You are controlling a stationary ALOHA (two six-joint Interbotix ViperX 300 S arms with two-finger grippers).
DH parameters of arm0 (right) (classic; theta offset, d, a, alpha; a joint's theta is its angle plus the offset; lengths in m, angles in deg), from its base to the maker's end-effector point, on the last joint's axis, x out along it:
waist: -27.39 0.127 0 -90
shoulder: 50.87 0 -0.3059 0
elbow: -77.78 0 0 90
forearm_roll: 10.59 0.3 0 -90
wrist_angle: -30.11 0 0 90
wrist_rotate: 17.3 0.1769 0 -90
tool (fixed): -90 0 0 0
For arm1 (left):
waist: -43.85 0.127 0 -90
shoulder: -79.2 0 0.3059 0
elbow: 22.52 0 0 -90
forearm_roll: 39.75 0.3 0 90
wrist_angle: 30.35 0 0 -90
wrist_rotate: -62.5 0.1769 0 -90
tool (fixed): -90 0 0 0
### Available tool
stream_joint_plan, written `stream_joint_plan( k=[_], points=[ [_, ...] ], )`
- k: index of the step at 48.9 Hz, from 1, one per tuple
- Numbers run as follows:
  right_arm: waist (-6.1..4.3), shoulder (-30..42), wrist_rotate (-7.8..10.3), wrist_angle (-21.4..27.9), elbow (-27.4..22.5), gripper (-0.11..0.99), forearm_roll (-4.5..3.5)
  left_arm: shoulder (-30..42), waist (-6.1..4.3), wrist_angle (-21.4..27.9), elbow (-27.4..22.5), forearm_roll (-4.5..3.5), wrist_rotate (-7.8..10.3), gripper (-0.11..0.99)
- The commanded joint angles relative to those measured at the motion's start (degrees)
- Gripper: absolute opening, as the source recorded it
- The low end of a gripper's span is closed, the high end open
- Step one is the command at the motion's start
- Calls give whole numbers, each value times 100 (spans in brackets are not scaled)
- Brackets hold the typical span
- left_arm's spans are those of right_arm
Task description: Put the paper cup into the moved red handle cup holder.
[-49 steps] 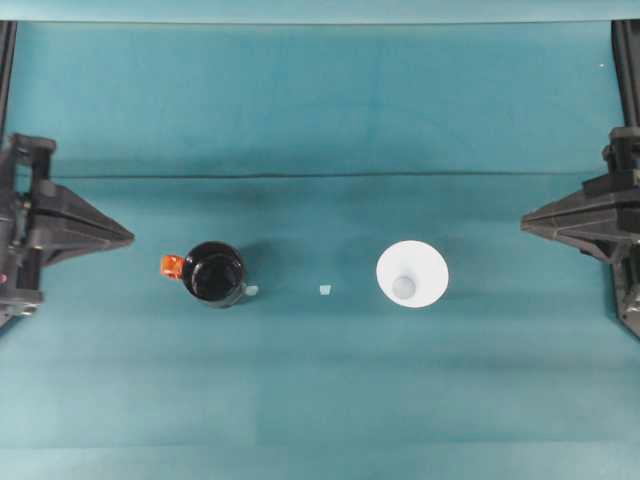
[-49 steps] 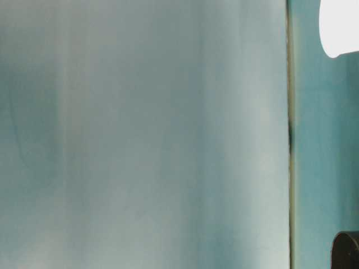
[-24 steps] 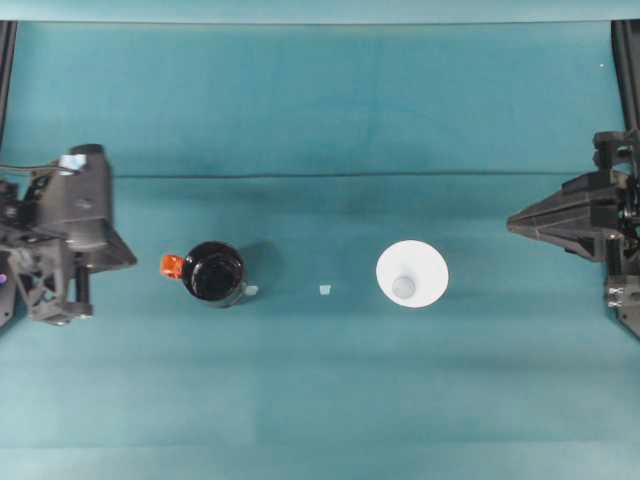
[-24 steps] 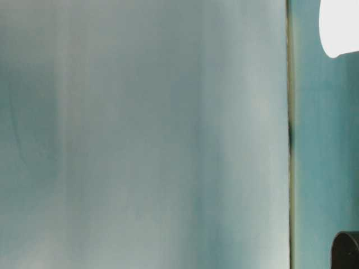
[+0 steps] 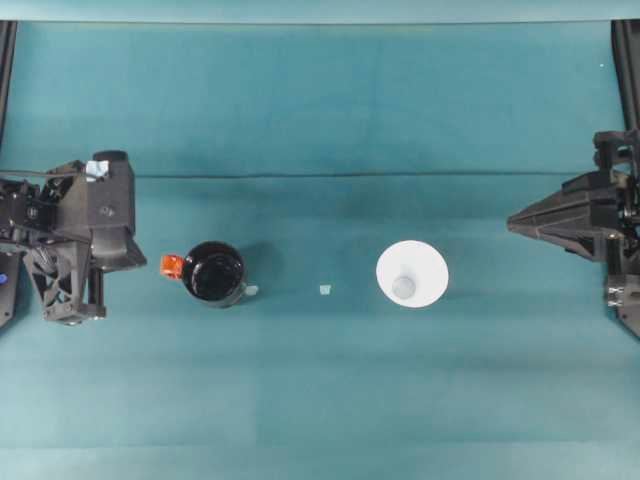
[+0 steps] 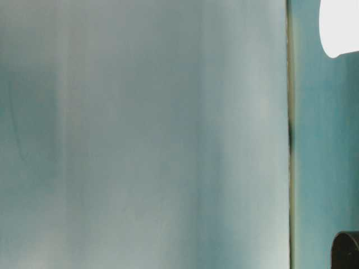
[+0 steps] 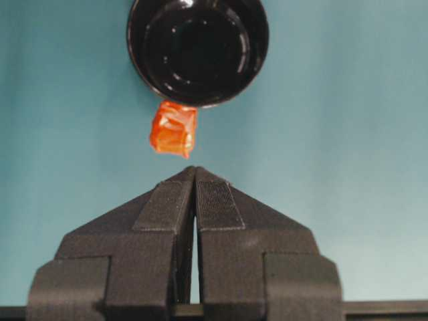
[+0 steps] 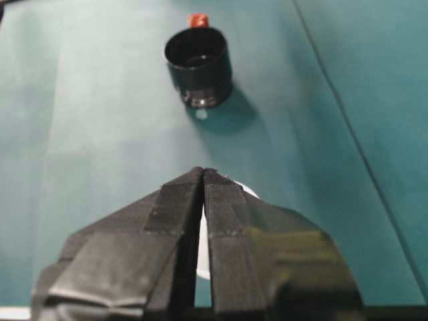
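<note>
Overhead view: paper cup point(image 5: 411, 274) stands upright on the teal table cloth point(image 5: 320, 400), right of centre, mouth up, nothing touching it. Red handle cup holder point(image 5: 213, 273) sits left of centre, well apart from the cup, its orange-red handle tab point(image 5: 171, 265) pointing toward the left arm. Tiny pale scrap point(image 5: 324, 290) lies on the cloth between the two, and another small pale bit point(image 5: 251, 291) sits right against the holder's side. Left gripper point(image 5: 125, 255) is near the tab but not touching. Right gripper point(image 5: 512, 224) is over at the right edge, well away from the cup.

Table-level view: mostly blurry pale backdrop. White blob of the paper cup point(image 6: 340, 25) on the table surface, plus a dark edge of the holder point(image 6: 346, 250) at the other end. Both too blurry for detail.

Left wrist cam: left gripper point(image 7: 194, 170) fingers pressed together, clenched on nothing. The tab point(image 7: 174, 128) is just ahead of the tips w/ a small gap, the holder point(image 7: 198, 48) right behind it, glossy black inside.

Right wrist cam: right gripper point(image 8: 202, 172) also closed tight, holding nothing. A sliver of the paper cup point(image 8: 202, 249) peeks between and behind the fingers; the holder point(image 8: 198, 65) stands further off w/ its tab point(image 8: 197, 19) on the far side.
</note>
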Motion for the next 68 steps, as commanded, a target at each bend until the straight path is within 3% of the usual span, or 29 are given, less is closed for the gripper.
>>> stream_joint_plan(
  k=[1, 8, 11, 15, 24, 28, 42, 52, 58, 68],
  points=[
    [-9, 18, 44, -26, -141, -7, 9, 0, -35, -35, -123, 26, 123, 3],
    [-9, 0, 44, -44, -141, -7, 9, 97, 35, -53, -97, 26, 264, 3],
    [-9, -35, 44, -53, -141, -7, 9, 141, 88, -70, -88, 26, 255, 9],
    [-9, -79, 53, -35, -149, -7, 9, 185, 141, -70, -79, 26, 229, 29],
    [-9, -123, 53, -26, -158, -7, 9, 290, 141, -290, -79, 26, 255, 83],
    [-9, -123, 53, -18, -158, -7, 9, 352, 141, -448, -70, 26, 290, 97],
    [-9, -97, 53, -26, -158, -7, 9, 1099, 158, -562, -53, 26, 290, 97],
    [-9, -88, 53, 26, -149, -7, 18, 1714, 158, -1063, -79, 26, 299, 97],
    [-9, -88, 53, 97, -158, -7, 9, 2039, 158, -1107, -132, 26, 299, 97],
    [-9, -88, 53, 97, -149, -7, 9, 2127, 167, -1195, -158, 35, 299, 97]
  ],
)
